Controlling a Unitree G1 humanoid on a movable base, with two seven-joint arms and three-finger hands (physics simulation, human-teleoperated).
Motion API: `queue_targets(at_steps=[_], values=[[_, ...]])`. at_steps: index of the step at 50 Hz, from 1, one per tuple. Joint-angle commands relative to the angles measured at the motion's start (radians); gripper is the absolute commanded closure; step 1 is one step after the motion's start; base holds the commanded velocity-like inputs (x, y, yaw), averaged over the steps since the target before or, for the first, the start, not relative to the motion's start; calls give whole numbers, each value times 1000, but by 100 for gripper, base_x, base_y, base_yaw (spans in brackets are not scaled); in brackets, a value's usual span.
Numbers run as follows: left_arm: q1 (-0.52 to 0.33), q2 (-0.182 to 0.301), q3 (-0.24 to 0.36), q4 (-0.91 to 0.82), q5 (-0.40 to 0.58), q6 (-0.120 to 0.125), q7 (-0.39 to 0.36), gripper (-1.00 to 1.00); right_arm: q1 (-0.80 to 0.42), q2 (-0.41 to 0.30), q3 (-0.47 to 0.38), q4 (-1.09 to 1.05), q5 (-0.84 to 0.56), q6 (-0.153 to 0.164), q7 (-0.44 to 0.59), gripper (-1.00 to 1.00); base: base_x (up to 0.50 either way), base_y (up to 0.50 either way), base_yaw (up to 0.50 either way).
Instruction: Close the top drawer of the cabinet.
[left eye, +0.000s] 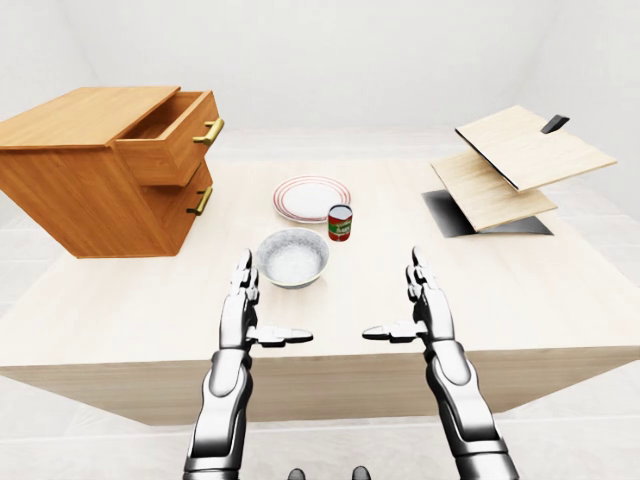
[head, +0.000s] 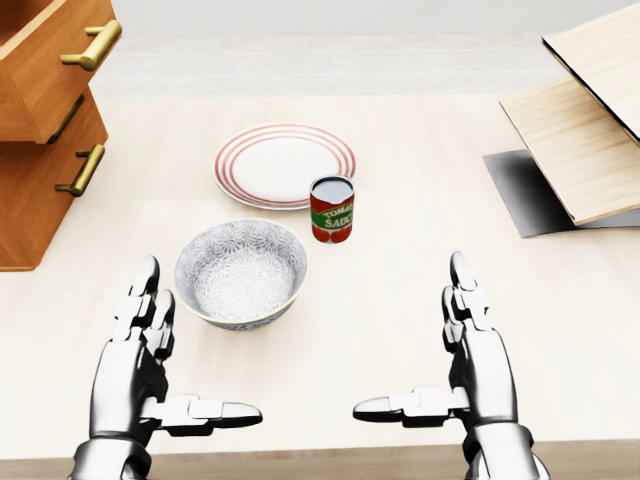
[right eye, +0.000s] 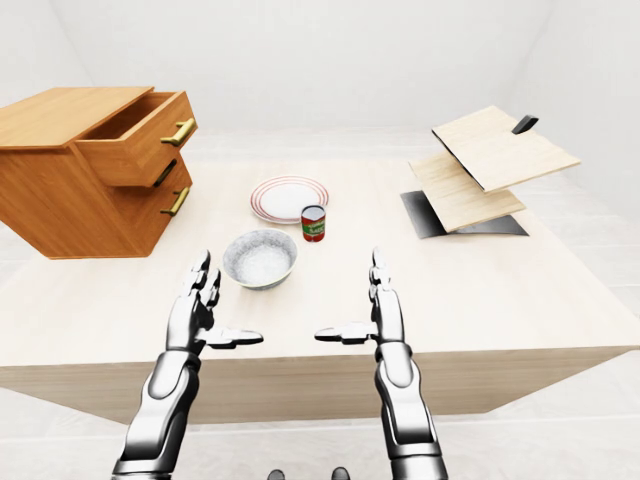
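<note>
The cabinet (left eye: 95, 170) sits on the table (left eye: 560, 300) at about ten o'clock in the left-eye view, and its top drawer (left eye: 170, 135) stands pulled out well past the lower one, its brass handle (left eye: 210, 131) facing toward three o'clock. Both hands hover low over the near edge of the table, around six o'clock, well apart from the cabinet: the left hand (left eye: 243, 305) and the right hand (left eye: 425, 305) are spread wide, fingers pointing up the view and thumbs turned inward toward each other, with nothing held in either. Between them and the cabinet lie a patterned bowl (head: 240, 272), just above the left hand in the head view, a red-rimmed plate (head: 284, 164) at twelve o'clock and a tomato sauce can (head: 332, 209) just beside the plate. At two o'clock in the left-eye view rest tilted wooden boards (left eye: 520, 160) over a dark mat (left eye: 450, 215). By my reading the task has not yet started; this looks like the ready pose before the reach. The next move calls for the left hand to travel toward ten o'clock, clearing the bowl, bringing its palm or fingers against the drawer front beside the handle, then pressing steadily toward nine o'clock along the drawer's slide until the front sits flush with the drawer below.
</note>
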Motion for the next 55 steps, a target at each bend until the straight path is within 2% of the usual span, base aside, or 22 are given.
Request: queue_targets(at_steps=[1,2,4,6,9,11,12,13,15,16,19,20,24,25,26,30,31,33,40,48,55], values=[[-41,20,51,39,3,34,-21,-100,-9,-21,-4,-16,41,7,25,-100,0,0,0],[-41,21,45,32,9,36,-17,-100,-9,-17,-9,-14,36,8,28,-100,0,0,0],[-50,24,44,65,15,18,-12,-100,-18,-11,-20,0,34,1,37,-100,0,0,0],[-51,26,43,77,20,12,-8,-100,-24,-7,-23,2,30,3,38,-100,0,0,0],[-50,27,46,65,13,21,-3,-100,-26,-1,-23,12,15,-8,44,-100,0,0,0],[-39,27,37,55,23,14,0,-100,-19,3,-25,-4,12,-3,44,-100,0,0,0],[-30,29,32,34,33,3,1,-100,-14,5,-27,-16,10,-13,43,-100,0,0,0],[-23,27,37,10,29,15,7,-100,-9,4,-27,-33,4,-10,40,-100,0,0,0],[-8,33,36,-52,47,41,19,-100,1,8,-35,-85,10,31,35,-100,0,0,0],[-3,36,41,-106,51,67,24,-100,2,8,-45,-150,31,79,40,-100,0,0,0],[0,36,42,-128,55,77,23,-100,0,6,-49,-163,29,89,37,-100,0,0,0],[-11,44,74,-270,28,116,28,-100,-10,5,-73,-333,43,114,6,-100,0,0,0],[-58,56,128,-431,-11,116,37,-100,-34,-15,-92,-438,43,114,9,-100,0,0,0],[-58,56,129,-431,-12,116,37,-100,-34,-14,-92,-439,42,114,10,-100,0,0,0],[-81,76,136,-505,-15,116,34,-100,-42,-23,-102,-471,42,114,10,-100,0,0,0],[-89,77,140,-507,-13,116,34,-100,-44,-24,-107,-473,39,114,13,-100,0,0,0],[-108,87,134,-555,-6,116,32,-100,-72,-41,-126,-586,52,114,15,-100,0,0,0],[-126,89,146,-603,-15,116,29,-100,-96,-54,-143,-636,56,114,21,-100,0,0,0],[-159,96,164,-634,-19,116,34,-100,-154,-60,-194,-715,84,114,18,-100,0,0,0],[-225,115,187,-725,-46,116,46,-100,-172,-86,-180,-743,65,114,29,-100,0,0,0],[-238,124,190,-724,-51,116,55,-100,-184,-87,-182,-749,61,114,33,-100,0,0,0]])
